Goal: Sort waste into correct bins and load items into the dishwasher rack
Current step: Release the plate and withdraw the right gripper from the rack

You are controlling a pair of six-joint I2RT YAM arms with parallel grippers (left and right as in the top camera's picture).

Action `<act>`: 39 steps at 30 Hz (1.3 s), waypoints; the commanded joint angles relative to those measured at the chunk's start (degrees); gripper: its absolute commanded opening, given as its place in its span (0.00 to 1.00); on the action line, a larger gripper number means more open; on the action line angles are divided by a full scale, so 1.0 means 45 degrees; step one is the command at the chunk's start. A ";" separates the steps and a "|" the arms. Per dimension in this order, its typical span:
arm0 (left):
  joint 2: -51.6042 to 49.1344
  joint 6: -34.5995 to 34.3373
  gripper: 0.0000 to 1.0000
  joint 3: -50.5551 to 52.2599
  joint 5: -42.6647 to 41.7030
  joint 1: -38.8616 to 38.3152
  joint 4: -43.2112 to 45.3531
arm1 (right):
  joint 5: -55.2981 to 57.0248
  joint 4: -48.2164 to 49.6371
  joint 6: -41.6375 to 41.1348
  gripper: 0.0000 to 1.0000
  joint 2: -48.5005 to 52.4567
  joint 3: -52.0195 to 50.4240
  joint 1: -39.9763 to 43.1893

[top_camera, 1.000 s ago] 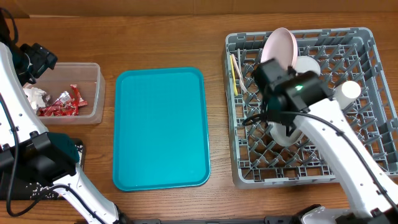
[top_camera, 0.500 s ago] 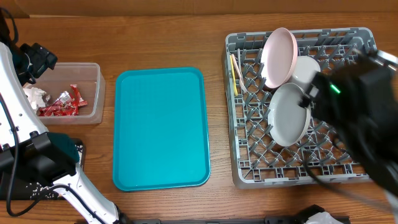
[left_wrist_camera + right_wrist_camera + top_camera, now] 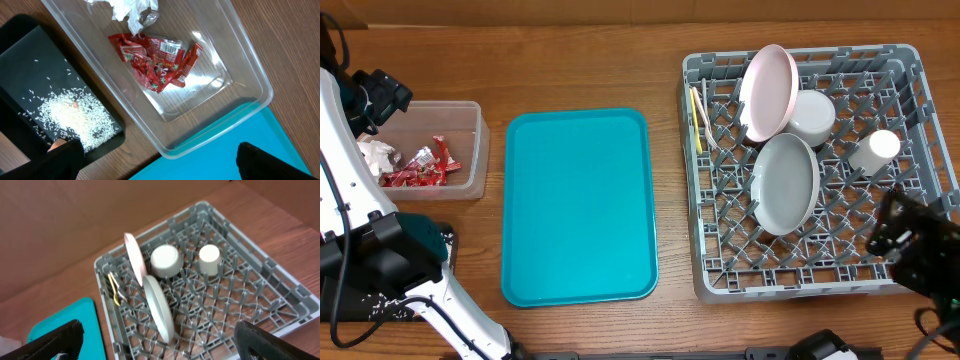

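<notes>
The grey dishwasher rack point(image 3: 691, 200) on the right holds a pink plate point(image 3: 767, 92) and a grey plate point(image 3: 786, 184) on edge, a whitish bowl point(image 3: 812, 117), a white cup point(image 3: 878, 148) and yellow and white cutlery point(image 3: 697, 118). My right gripper point(image 3: 160, 347) hangs open and empty, high over the rack's front right corner point(image 3: 900, 235). On the left, the clear tub point(image 3: 250, 75) contains red wrappers point(image 3: 157, 62) and a white napkin point(image 3: 132, 10). The black tray point(image 3: 30, 55) beside it holds rice point(image 3: 75, 117). My left gripper point(image 3: 160, 167) hangs open and empty above the tub's corner.
A flat teal serving tray point(image 3: 578, 205) lies bare in the middle of the wooden table. My left arm point(image 3: 350, 210) stands along the table's left edge and covers most of the black tray from above. A cardboard wall runs behind the table.
My right arm has pulled back from over the middle of the rack to its front right corner, uncovering the grey plate standing there. The left arm has not moved.
</notes>
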State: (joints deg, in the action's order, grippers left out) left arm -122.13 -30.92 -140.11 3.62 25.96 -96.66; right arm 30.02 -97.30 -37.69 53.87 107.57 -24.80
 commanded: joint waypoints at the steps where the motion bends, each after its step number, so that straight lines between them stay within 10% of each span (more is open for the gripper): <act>1: 0.0355 0.0253 1.00 -0.0126 -0.0019 -0.0058 -0.0029 | -0.0272 0.0058 -0.0112 1.00 0.0223 -0.0141 0.0039; 21: 0.0355 0.0253 1.00 -0.0126 -0.0024 -0.0058 -0.0024 | -0.0495 0.0855 0.1200 1.00 -0.0340 -0.2628 0.1486; 30: 0.0355 0.0253 1.00 -0.0126 -0.0024 -0.0058 -0.0029 | -0.5809 0.9136 0.8315 1.00 -0.4041 -1.0195 0.4269; 39: 0.0355 0.0253 1.00 -0.0126 -0.0024 -0.0058 -0.0029 | -0.6581 1.6893 0.8437 1.00 -0.7698 -1.8161 0.4779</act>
State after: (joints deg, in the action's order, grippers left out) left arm -122.15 -30.92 -140.11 3.60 25.96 -96.68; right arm 3.33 -27.57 -1.83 23.83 33.63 -4.36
